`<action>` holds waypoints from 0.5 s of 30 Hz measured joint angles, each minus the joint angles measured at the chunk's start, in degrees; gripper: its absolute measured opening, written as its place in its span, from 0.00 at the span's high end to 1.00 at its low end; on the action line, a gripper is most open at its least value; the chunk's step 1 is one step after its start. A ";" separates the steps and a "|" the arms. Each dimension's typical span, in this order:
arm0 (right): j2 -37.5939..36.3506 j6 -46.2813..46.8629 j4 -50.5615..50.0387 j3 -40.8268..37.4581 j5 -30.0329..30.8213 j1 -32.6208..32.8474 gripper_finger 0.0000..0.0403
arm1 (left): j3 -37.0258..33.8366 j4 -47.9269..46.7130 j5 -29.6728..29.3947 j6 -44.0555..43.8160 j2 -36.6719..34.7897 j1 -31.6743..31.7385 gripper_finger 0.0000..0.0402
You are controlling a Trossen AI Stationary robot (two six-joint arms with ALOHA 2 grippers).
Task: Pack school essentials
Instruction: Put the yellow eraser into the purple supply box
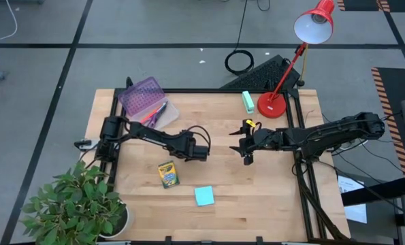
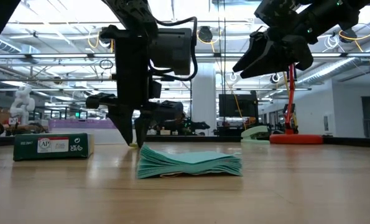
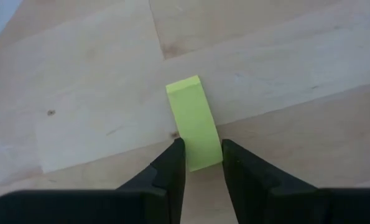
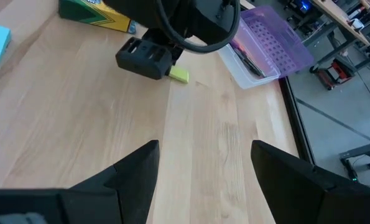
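Left wrist view: your left gripper point(image 3: 202, 163) sits closed around the tiny yellow rubber eraser point(image 3: 194, 121); squeeze gently, lift straight.

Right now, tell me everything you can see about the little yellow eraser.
The tiny yellow eraser is a small yellow-green oblong block, matte, with squared edges. It lies flat on the bare wooden table. The left gripper is down over it, jaws clamped on one end. Nothing else touches it.

Eraser point(image 4: 179, 75) between left end effector point(image 3: 203, 163) fingers mid-table, crayon box point(image 1: 168, 174) and sticky-note pad point(image 1: 203, 196) nearer front edge
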 joint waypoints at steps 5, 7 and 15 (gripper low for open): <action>0.00 0.00 -0.01 0.00 0.00 0.00 0.38 | 0.09 -0.87 0.34 0.96 -0.86 -0.04 0.74; 0.00 0.00 -0.03 0.00 0.00 0.00 0.38 | 0.11 -0.75 0.34 1.21 -1.04 -0.04 0.74; 0.00 0.00 -0.04 0.00 0.00 0.00 0.38 | 0.09 -4.18 0.39 2.07 -4.25 -0.04 0.74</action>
